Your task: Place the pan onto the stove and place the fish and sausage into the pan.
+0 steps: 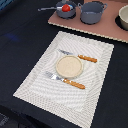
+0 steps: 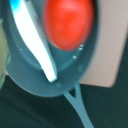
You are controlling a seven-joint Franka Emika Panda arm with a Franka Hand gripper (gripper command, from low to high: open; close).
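Pan (image 2: 47,70) fills our wrist view, which puts our wrist close above it, though neither picture shows our gripper: no fingers appear at the wrist, and the arm is out of the exterior view, but the gripper is wide open and holds nothing. Inside the pan lie the sausage (image 2: 69,22), a red rounded lump resting against the wall, and the fish (image 2: 36,42), a flat white strip lying across the pan floor with one end against the wall near the handle (image 2: 80,107). Both sit low within the rim, so the wall keeps them from rolling or sliding out. The pan rests on the stove (image 2: 106,50), its body overhanging the stove's edge a little on the handle side, and the thin handle reaches out past that edge over the dark worktop (image 1: 20,45). In the exterior view the pan (image 1: 65,10) stands at the stove's (image 1: 85,27) far corner on that view's left, with the red sausage (image 1: 65,7) showing above its rim; the fish is too small for us to make out there. Just beside it on the stove stands the pot (image 1: 92,12), apart from the pan. Nearer the camera a placemat (image 1: 35,75) carries a plate (image 1: 68,66) with a knife (image 1: 80,57) and a fork (image 1: 66,81) either side. We judge the task as good as done, with only the withdrawal left.
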